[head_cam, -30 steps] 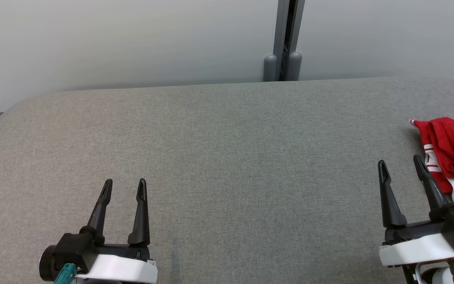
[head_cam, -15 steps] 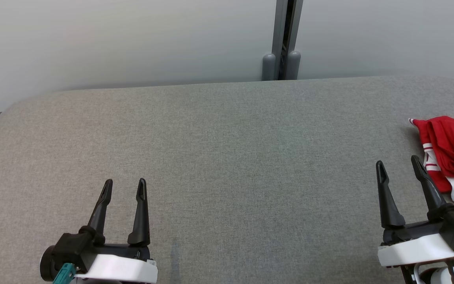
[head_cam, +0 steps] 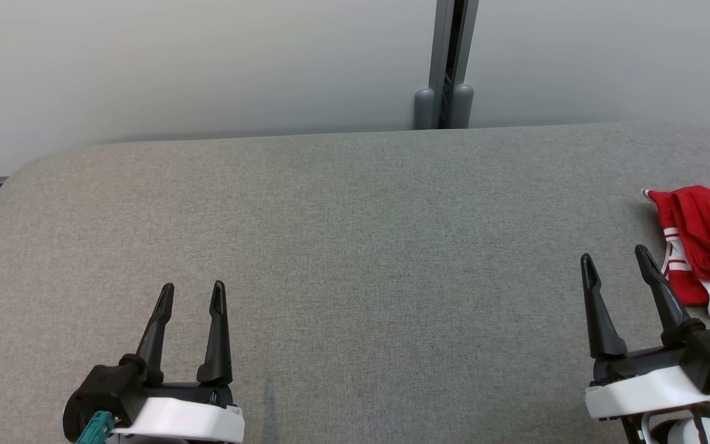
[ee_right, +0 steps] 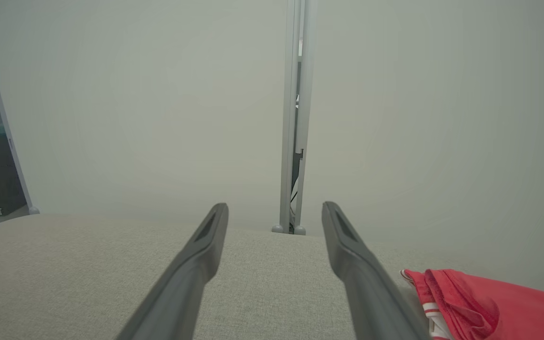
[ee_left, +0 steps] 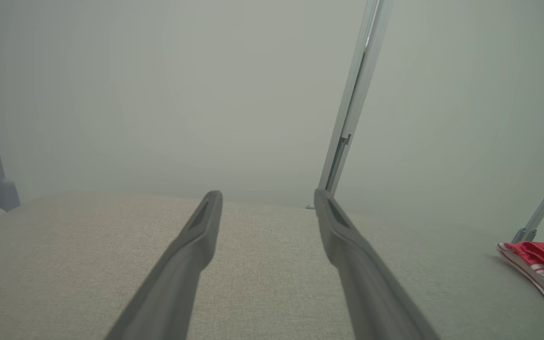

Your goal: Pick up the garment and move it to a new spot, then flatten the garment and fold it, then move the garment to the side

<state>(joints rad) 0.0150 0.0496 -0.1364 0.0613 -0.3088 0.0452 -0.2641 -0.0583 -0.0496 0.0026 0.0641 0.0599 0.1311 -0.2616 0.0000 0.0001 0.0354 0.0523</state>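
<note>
The garment (head_cam: 709, 234) lies folded at the right edge of the grey tabletop (head_cam: 355, 246), about midway between near and far, and the head view cuts it off on the right. It is red, with white stripes along one hem and a white patch at its near end (a lining or a second layer, I cannot tell which). It is folded in layers, with some wrinkles on top.

The right tool (head_cam: 614, 253) is at the near right of the tabletop, its two dark fingers spread apart with nothing between them. Its right finger (head_cam: 660, 290) stands just beside the garment's left hem; whether it touches the cloth I cannot tell from the head view. In the right wrist view the garment sits just to the right of that finger, low in the picture, and the gap between the fingers shows bare tabletop.

The left tool (head_cam: 193, 286) is at the near left, well apart from the garment, fingers likewise spread and holding nothing. In the left wrist view the garment appears far off at the right edge, resting on the tabletop.

Both tools point toward the far side, where a pale wall (head_cam: 207, 61) rises behind the tabletop, split by a grey post (head_cam: 450, 61) with two rounded feet at its base.
</note>
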